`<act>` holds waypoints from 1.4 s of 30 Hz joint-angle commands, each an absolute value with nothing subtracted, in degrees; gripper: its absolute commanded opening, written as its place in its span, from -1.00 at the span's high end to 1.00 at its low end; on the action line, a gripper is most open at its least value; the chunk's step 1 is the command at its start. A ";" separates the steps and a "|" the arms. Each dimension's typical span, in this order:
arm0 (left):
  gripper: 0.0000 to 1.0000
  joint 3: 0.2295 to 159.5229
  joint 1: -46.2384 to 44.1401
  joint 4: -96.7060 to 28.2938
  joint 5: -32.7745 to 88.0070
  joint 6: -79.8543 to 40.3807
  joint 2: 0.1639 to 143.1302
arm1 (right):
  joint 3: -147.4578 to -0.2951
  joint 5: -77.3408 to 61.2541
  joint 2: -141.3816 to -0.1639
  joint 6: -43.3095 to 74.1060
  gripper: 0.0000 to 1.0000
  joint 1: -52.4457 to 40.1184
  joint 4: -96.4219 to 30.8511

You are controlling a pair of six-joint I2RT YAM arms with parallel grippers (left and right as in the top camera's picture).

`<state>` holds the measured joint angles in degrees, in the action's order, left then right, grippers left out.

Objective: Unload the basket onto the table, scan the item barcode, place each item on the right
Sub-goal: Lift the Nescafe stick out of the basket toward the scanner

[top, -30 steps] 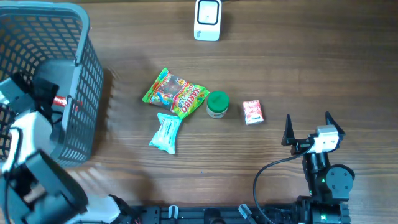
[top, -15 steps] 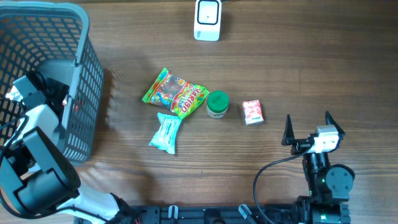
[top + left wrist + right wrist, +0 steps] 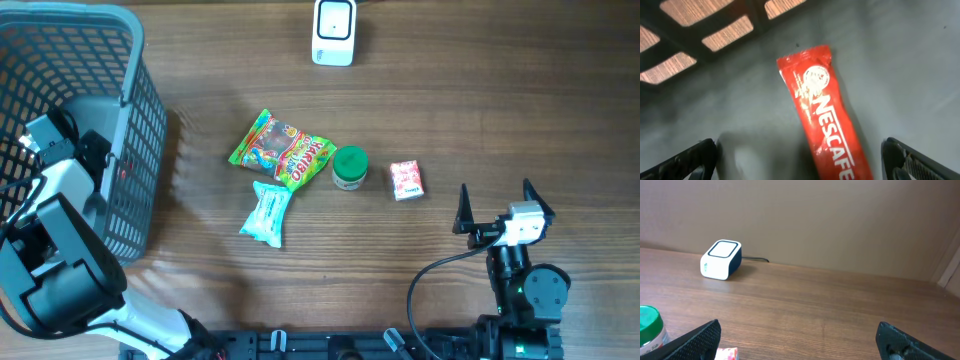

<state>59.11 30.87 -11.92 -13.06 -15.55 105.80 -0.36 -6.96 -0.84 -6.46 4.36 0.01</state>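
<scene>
— Wooden table is logged as the work surface. How is the left gripper found?

— It is found inside the grey basket, jaws spread wide, nothing held. A red Nescafé sachet is seen lying flat on the basket floor. In the wrist view it sits between the two fingers, with its long axis tilted off the line on which the jaws close.

— How is the pick best made?

— The step in hand is judged to be the grasp; scanning is not yet begun. The wrist should be turned so the sachet is pinched across its narrow width near mid-length. It should then be lowered almost to the floor, since a thin flat packet is easily slid aside. Only the printed face is seen, so the barcode's position cannot be told.

— And beyond the basket?

— A sweets bag, a pale blue packet, a green-lidded jar and a small pink box are noted mid-table. The white scanner is set at the far edge, well apart from the basket. The right gripper is recorded near the front right, wide open and empty.
</scene>
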 commanded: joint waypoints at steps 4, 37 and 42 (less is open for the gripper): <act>-0.87 55.61 31.00 -22.15 -7.81 -17.34 110.54 | -0.30 -5.98 -0.43 -6.02 -0.99 4.12 0.30; 0.92 55.75 31.40 -22.48 -7.79 -18.20 115.68 | -0.30 -5.98 -0.43 -6.00 -0.99 4.12 0.32; 0.92 62.08 31.40 -27.51 -7.77 -18.22 104.84 | -0.30 -5.98 -0.43 -6.00 -0.99 4.12 0.32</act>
